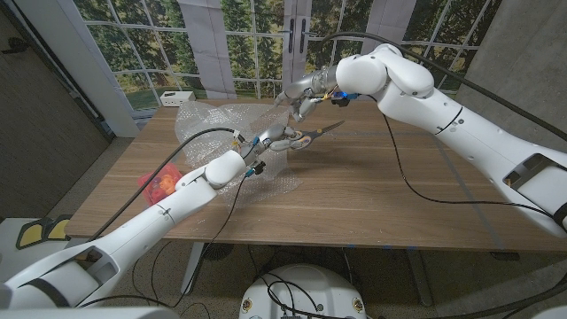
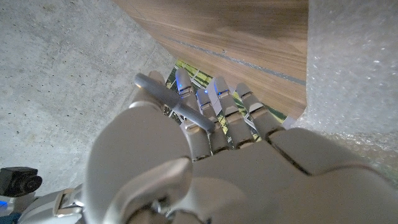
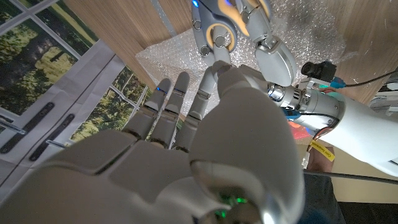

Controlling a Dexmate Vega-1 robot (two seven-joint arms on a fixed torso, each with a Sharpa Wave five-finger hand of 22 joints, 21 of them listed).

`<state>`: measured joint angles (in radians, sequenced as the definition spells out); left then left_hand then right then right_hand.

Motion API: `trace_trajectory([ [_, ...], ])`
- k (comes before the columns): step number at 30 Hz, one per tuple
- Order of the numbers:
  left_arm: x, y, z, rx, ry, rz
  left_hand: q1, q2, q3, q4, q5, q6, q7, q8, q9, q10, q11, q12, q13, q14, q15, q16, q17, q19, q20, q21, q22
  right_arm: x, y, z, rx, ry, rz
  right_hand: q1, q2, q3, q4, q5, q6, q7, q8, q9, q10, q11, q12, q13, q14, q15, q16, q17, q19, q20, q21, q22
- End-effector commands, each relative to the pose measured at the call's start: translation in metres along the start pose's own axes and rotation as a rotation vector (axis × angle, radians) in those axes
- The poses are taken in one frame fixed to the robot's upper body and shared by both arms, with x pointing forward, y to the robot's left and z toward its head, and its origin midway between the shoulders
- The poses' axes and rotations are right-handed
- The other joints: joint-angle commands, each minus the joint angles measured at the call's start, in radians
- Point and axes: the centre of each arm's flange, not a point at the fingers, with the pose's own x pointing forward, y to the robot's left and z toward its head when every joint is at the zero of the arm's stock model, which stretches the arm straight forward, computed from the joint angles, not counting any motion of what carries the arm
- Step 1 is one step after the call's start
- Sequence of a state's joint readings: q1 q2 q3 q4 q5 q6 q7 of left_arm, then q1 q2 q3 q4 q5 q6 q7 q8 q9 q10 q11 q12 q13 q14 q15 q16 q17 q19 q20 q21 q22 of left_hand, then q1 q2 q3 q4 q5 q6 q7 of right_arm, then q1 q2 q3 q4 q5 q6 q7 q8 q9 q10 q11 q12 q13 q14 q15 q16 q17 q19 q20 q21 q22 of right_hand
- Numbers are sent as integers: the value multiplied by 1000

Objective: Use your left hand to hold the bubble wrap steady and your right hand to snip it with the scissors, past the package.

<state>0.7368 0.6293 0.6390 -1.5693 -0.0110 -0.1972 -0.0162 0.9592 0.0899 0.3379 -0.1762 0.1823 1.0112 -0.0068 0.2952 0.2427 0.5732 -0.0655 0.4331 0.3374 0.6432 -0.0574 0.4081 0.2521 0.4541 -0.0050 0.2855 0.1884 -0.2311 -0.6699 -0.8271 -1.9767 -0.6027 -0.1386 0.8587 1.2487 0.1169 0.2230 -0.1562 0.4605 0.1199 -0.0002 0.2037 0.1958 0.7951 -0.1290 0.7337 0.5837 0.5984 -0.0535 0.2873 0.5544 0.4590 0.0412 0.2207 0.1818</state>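
- In the head view we see the bubble wrap (image 1: 217, 124) spread over the far left part of the wooden table (image 1: 372, 190), reaching from near the far edge down toward the middle, crinkled and partly lifted.
- Our left hand (image 1: 270, 140) sits over the sheet's near-middle part, its arm coming in from the near left corner; its fingers hold the scissors by the handle, above the wrap and not touching it.
- In the left wrist view the left hand's fingers (image 2: 214, 112) lie side by side and nearly straight, with bubble wrap (image 2: 351, 74) just beside them and bare wood beyond.
- The scissors (image 1: 319, 132) show in the head view held in the left hand, blades pointing toward the right edge of the table; they are lifted clear of the table.
- Our right hand (image 1: 306, 91) hovers above the far middle of the table, above the scissors and apart from them, fingers loosely spread and holding nothing.
- The right wrist view shows the right hand's fingers (image 3: 180, 106) straight and slightly apart, with the left hand (image 3: 239, 28) over the bubble wrap (image 3: 180, 59) beyond.
- Something red-orange (image 1: 159, 184) lies under the left arm near the table's left edge; we cannot tell what it is.
- A white box (image 1: 174, 97) stands at the far left corner.
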Motion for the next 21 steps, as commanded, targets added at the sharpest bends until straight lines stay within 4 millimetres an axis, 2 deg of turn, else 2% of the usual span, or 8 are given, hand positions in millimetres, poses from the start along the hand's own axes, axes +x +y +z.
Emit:
trace_trajectory([
  [1,1,-1,0,-22,5,39,93,66,15,7,-1,-2,3,24,32,158,-105,10,22,78,-173,43,24,83,-36,39,10,-4,0,-8,5,30,-17,-4,4,1,-3,3,11,-1,2,2,18,-22,6,4,10,-167,-5,4,2,2,-4,2],
  [3,1,-2,-1,-43,2,67,100,67,19,7,-3,-7,4,28,39,157,-103,9,26,95,-172,46,24,99,-40,48,13,-4,0,-9,4,35,-23,-4,5,1,-2,3,11,-3,1,2,16,-21,6,4,10,-166,-7,3,2,1,-4,2],
  [9,0,-5,-19,-280,30,137,100,79,30,19,-3,-33,15,30,55,146,-89,2,35,90,-168,29,16,83,-41,50,20,-5,0,-14,-8,66,-42,-4,5,1,-2,3,11,-4,0,2,14,-20,7,5,10,-167,-7,5,2,2,-4,2],
  [21,-6,-10,-37,-488,86,127,97,78,35,26,-5,-37,17,41,73,154,-85,2,44,105,-165,23,10,84,-46,62,28,-9,-5,-24,3,122,-97,-3,6,1,-2,3,11,-4,-2,2,12,-22,8,5,10,-167,-10,6,2,4,-4,2],
])
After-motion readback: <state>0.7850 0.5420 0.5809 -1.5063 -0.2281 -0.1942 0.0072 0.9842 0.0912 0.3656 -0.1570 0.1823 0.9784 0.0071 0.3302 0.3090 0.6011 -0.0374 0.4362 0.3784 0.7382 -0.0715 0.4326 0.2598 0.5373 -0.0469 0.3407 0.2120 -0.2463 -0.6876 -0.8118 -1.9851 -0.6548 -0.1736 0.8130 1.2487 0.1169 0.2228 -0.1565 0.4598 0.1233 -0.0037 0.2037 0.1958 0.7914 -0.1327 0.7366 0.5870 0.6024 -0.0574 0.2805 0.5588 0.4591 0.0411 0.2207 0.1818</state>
